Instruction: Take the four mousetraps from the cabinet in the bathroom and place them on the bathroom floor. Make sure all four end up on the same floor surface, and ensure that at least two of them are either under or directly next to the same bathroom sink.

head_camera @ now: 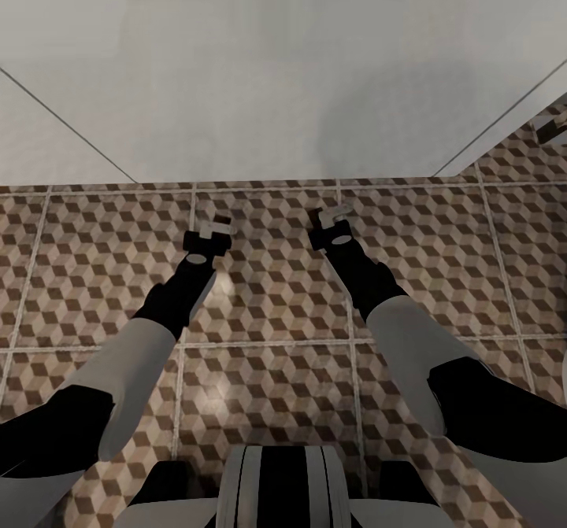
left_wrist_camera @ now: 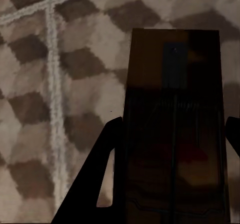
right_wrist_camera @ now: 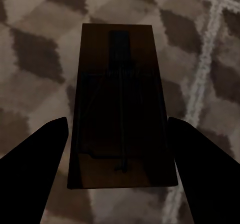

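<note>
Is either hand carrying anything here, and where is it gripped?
Left hand grips a mousetrap by its long side edges. Right hand has fingers apart around another mousetrap; contact cannot be told.

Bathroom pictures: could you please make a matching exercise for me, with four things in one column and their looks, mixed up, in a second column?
Things:
1. wall
2. floor
3. grout
4. trap

Looks:
a. thin pale lines
b. plain whitish grey
c. dark brown board with wire
d. brown, beige and white cubes

Pairs: 1-b, 2-d, 3-a, 4-c.
</note>
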Motion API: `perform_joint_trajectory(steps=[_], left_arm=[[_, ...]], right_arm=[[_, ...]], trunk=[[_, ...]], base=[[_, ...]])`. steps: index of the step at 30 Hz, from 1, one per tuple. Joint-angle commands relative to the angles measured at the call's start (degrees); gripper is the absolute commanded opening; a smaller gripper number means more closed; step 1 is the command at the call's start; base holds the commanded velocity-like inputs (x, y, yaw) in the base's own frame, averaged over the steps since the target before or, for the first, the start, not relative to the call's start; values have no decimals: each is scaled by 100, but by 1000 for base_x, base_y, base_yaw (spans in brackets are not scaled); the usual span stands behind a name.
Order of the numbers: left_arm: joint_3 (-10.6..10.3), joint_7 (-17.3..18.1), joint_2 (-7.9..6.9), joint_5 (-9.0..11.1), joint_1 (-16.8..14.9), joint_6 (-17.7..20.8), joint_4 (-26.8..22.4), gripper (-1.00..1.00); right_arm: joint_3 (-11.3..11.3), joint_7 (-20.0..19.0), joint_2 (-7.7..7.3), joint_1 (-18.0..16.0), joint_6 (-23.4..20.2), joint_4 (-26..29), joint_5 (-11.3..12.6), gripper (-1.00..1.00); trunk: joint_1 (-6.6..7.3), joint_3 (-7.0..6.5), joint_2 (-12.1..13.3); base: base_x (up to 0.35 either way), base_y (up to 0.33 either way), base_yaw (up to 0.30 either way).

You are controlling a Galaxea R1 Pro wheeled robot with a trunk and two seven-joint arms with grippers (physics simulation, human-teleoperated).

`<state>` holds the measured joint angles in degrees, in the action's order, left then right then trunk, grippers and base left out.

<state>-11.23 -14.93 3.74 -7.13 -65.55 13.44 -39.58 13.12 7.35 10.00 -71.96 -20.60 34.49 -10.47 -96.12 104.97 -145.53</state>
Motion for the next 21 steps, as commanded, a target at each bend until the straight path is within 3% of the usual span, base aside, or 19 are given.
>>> perform_joint_trajectory(steps=[1, 21], left_arm=[[-20, -37, 0, -69, -2, 47, 32, -100], [-11, -28, 65, -78, -2, 36, 259, -100]], right_arm=[[15, 15, 0, -2, -43, 6, -43, -100], [15, 12, 0, -2, -33, 5, -43, -100]], trunk=[[1, 3, -1], [1, 3, -1]], base=[[0, 0, 0], [0, 0, 0]])
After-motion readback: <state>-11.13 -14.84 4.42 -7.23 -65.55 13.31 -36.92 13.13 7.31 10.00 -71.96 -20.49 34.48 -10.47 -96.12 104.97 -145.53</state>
